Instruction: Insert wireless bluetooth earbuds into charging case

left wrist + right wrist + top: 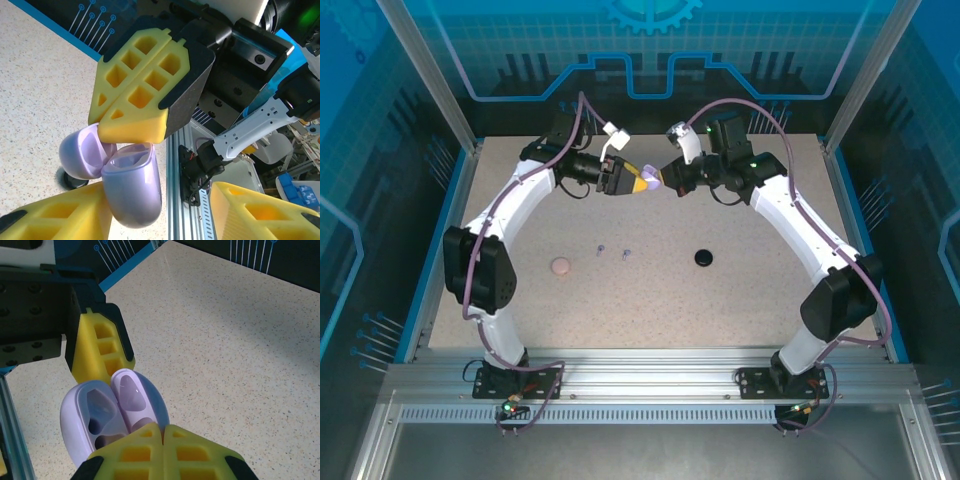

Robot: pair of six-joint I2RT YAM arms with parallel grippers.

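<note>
**Open lavender case between two grippers at the far side of the table**

Seen from overhead, the lavender case [107, 412] is at 12 o'clock from the middle of the table [770, 300]. It is hinged open, and the two grippers meet there almost tip to tip.

The right gripper [162, 440] reaches in from 3 o'clock with its fingers pinching a thin edge of the case. Their joined tip touches the case where the lid meets the base.

The left gripper [638, 184] reaches in from 9 o'clock with its fingers spread. One finger lies against the case and the other stands well apart from it. The case is held in the air above the table.

Two tiny lavender earbuds [601, 248] lie loose on the table, just toward 9 o'clock of its middle. They are near each other but not touching, and well apart from the lavender case. A round pink case [560, 266] lies farther out at 9 o'clock. A round black case [703, 257] lies at 3 o'clock of the middle.
</note>
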